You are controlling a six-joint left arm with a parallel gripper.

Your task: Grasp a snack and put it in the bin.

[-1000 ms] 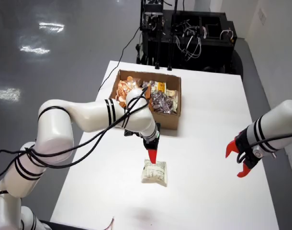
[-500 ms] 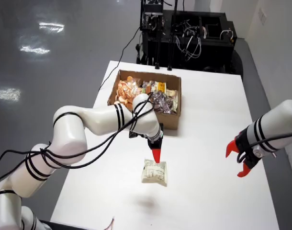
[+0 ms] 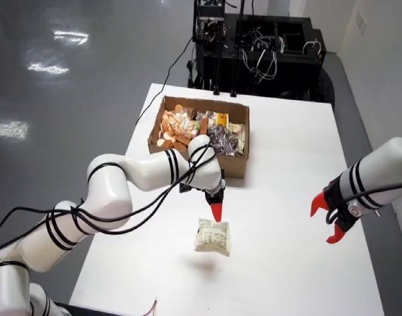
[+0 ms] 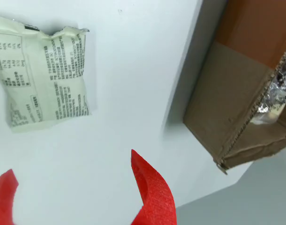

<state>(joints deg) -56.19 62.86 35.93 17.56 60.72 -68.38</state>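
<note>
A pale green snack packet with printed text lies flat on the white table, apart from the box. My gripper, with red fingers, hangs just above the packet's far edge, between the packet and the cardboard box. In the wrist view the gripper is open and empty, its two red fingertips spread wide. The packet lies at upper left in that view, beyond the fingertips and not between them. The box wall is at the right.
The open cardboard box holds several snacks, orange ones on the left and silver and yellow packets on the right. A second arm with an open red gripper stands at the table's right. Black equipment sits behind the table.
</note>
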